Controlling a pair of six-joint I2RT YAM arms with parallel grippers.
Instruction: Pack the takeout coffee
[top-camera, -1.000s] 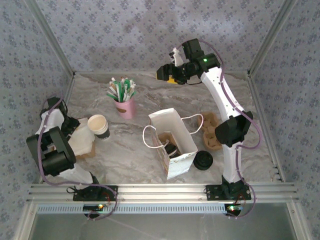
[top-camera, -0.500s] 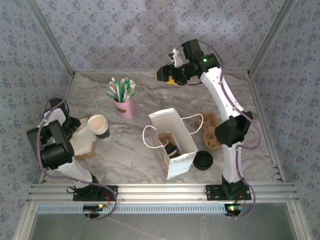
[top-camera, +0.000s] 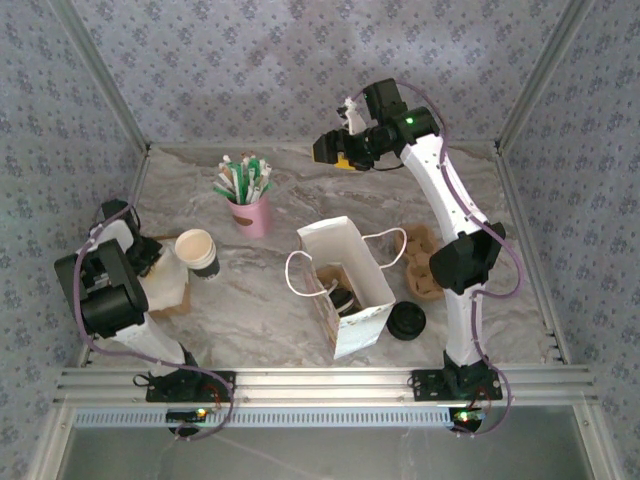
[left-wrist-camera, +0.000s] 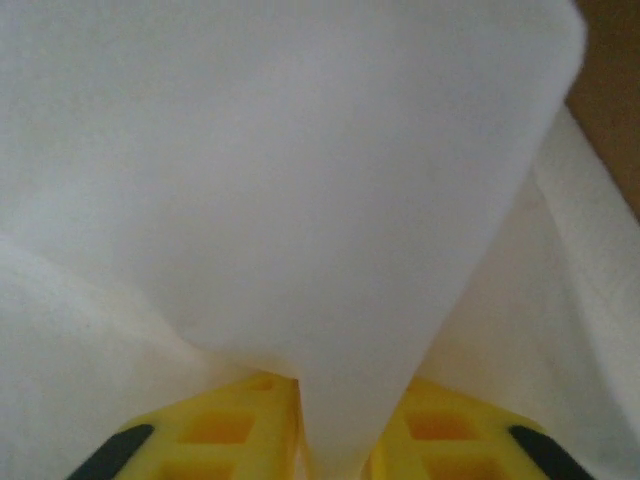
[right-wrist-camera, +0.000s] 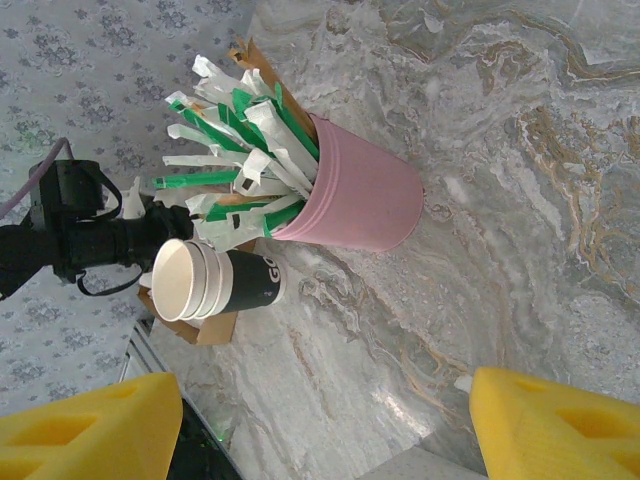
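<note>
- The takeout coffee (top-camera: 343, 298) stands inside the white paper bag (top-camera: 358, 330), near the middle of the marble table (top-camera: 260, 300); its black lid shows through the bag's open top.
- The left gripper (left-wrist-camera: 330, 440) is low at the left side of the table. Its yellow fingers (left-wrist-camera: 230, 435) are drawn nearly together, with a fold of white napkin (left-wrist-camera: 300, 200) pinched between them.
- In the top view the napkin lies on a brown tray (top-camera: 172, 308), just left of a stack of lidless cups (top-camera: 197, 252).
- The right gripper (top-camera: 335, 150) hangs high over the far side of the table. Its jaws are spread wide and hold nothing.
- A pink cup (right-wrist-camera: 355, 195) full of green-and-white wrapped sticks stands well to the left of the right gripper, on the far left part of the table.
- A stack of black lids (top-camera: 406, 321) sits just right of the bag.
- A cardboard cup carrier (top-camera: 422, 262) lies beyond the lids, beside the bag's right handle.
</note>
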